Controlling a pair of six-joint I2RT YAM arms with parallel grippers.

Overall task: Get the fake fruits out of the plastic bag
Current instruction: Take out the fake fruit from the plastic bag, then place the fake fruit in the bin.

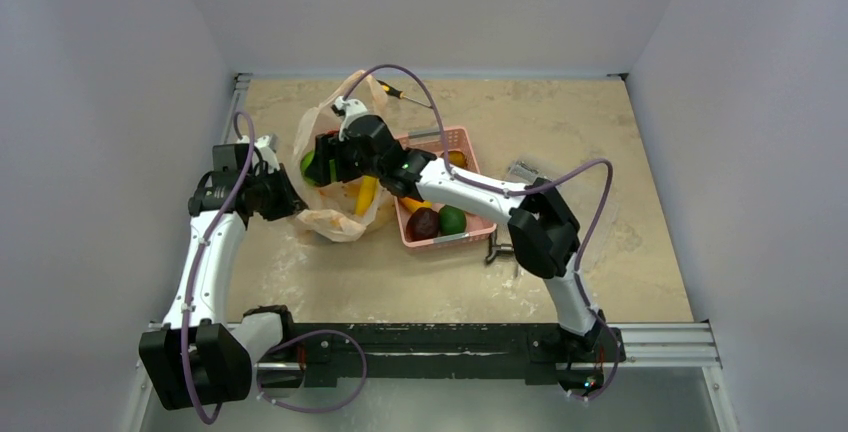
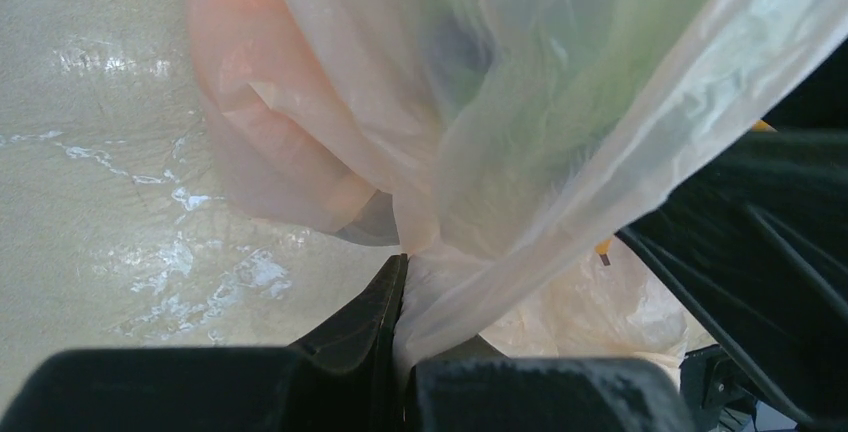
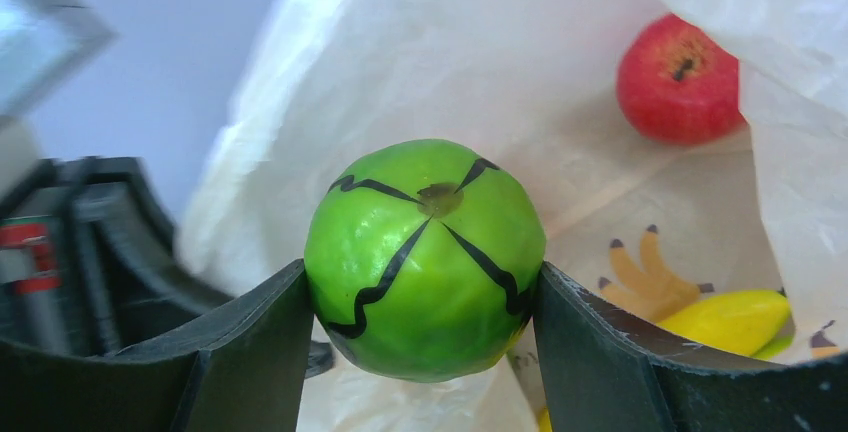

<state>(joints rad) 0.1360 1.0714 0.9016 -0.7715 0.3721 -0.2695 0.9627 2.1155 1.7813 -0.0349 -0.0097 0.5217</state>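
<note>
The plastic bag [image 1: 335, 217] lies left of the pink basket [image 1: 455, 137], its mouth held up. My left gripper [image 1: 283, 197] is shut on a bunched fold of the plastic bag [image 2: 430, 282] at its left side. My right gripper [image 1: 318, 164] is inside the bag's mouth, shut on a green round fruit [image 3: 425, 257] with black wavy lines, which also shows in the top view [image 1: 308, 165]. Deeper in the bag lie a red apple [image 3: 678, 79] and a yellow banana [image 3: 735, 320], the banana also visible in the top view [image 1: 366, 195].
The pink basket holds a dark purple-brown fruit [image 1: 422, 222], a green fruit [image 1: 452, 219] and an orange one [image 1: 457, 159]. A screwdriver [image 1: 403, 93] lies behind the bag. A small clear packet [image 1: 522, 169] and a dark metal object [image 1: 495, 249] lie right of the basket.
</note>
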